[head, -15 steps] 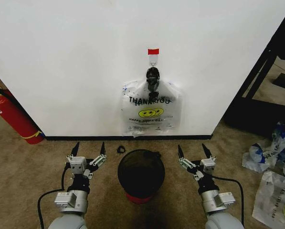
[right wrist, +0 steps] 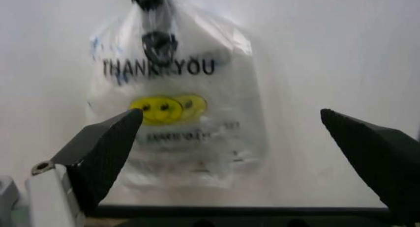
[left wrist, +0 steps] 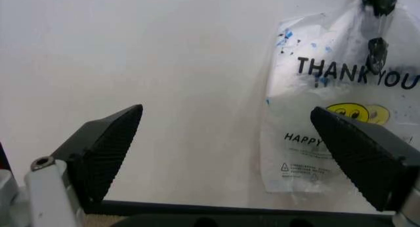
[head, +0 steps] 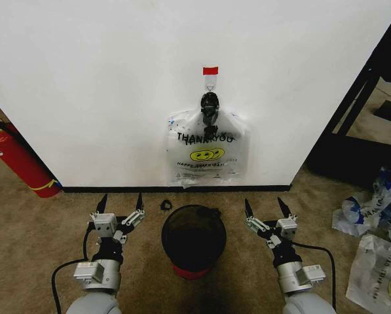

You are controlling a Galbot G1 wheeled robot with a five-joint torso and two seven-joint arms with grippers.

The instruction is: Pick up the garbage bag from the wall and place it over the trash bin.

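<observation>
The garbage bag (head: 208,152), translucent white with a yellow smiley and black "THANK YOU" lettering, hangs on the white wall (head: 116,85) from a small hook under a red tape strip (head: 210,70). It also appears as the bag (left wrist: 335,114) in the left wrist view and the bag (right wrist: 177,104) in the right wrist view. Below it on the carpet stands the black mesh trash bin (head: 193,237) with a red base. My left gripper (head: 122,206) is open to the bin's left. On the bin's right, my right gripper (head: 266,209) is open too. Both are empty and well short of the bag.
A red fire extinguisher (head: 18,160) leans at the left by the wall. A small black object (head: 165,205) lies on the carpet near the black baseboard (head: 116,190). More plastic bags (head: 378,229) lie at the right, beside a dark frame (head: 352,98).
Both arms have shifted very slightly; the bag and the bin have not moved.
</observation>
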